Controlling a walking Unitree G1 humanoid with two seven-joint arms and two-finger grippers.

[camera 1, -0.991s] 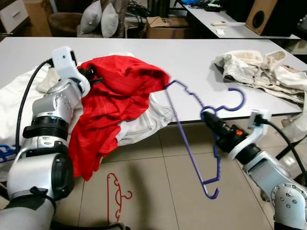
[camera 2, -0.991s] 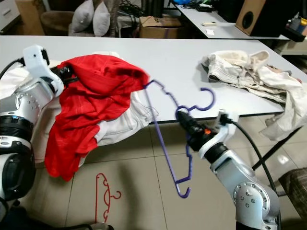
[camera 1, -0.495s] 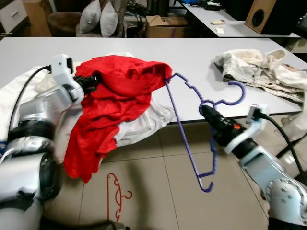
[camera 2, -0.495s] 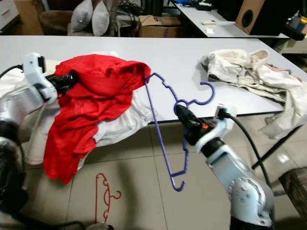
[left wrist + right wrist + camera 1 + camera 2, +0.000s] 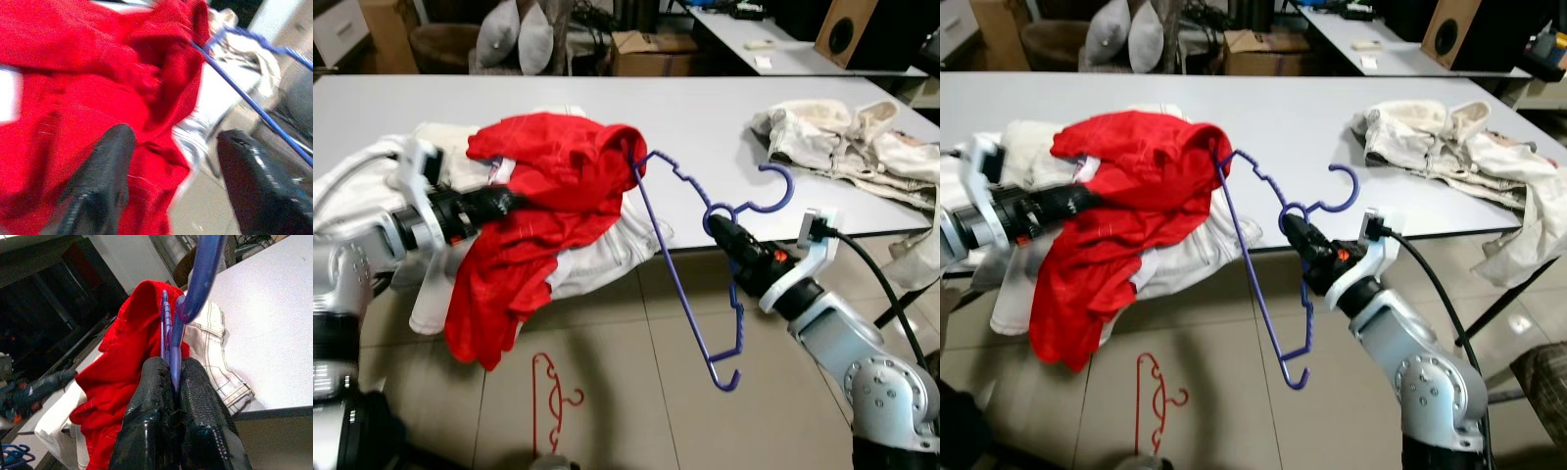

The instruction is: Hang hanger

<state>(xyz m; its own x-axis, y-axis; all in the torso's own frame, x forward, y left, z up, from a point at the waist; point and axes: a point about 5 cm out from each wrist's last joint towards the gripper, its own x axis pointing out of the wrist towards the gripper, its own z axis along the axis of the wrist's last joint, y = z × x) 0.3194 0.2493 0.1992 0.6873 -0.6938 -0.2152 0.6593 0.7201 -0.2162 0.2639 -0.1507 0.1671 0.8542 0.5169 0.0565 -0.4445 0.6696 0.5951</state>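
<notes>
Long white table (image 5: 705,117) over a tiled floor, clutter and cushions behind. Right gripper (image 5: 720,227) just off the table's near edge, fingers pinched tight on the neck of a purple hanger (image 5: 690,284), right below its hook. Hanger tilted: one shoulder tip pokes into the red garment (image 5: 543,196), the other end hangs low over the floor. Left gripper (image 5: 171,166) sits against the red cloth, fingers (image 5: 105,166) spread wide, nothing between them. Red garment drapes over white jeans (image 5: 607,245) at the table edge and hangs down. Cream clothes (image 5: 842,142) heaped on the table's far right. A red hanger (image 5: 551,397) lies on the floor
</notes>
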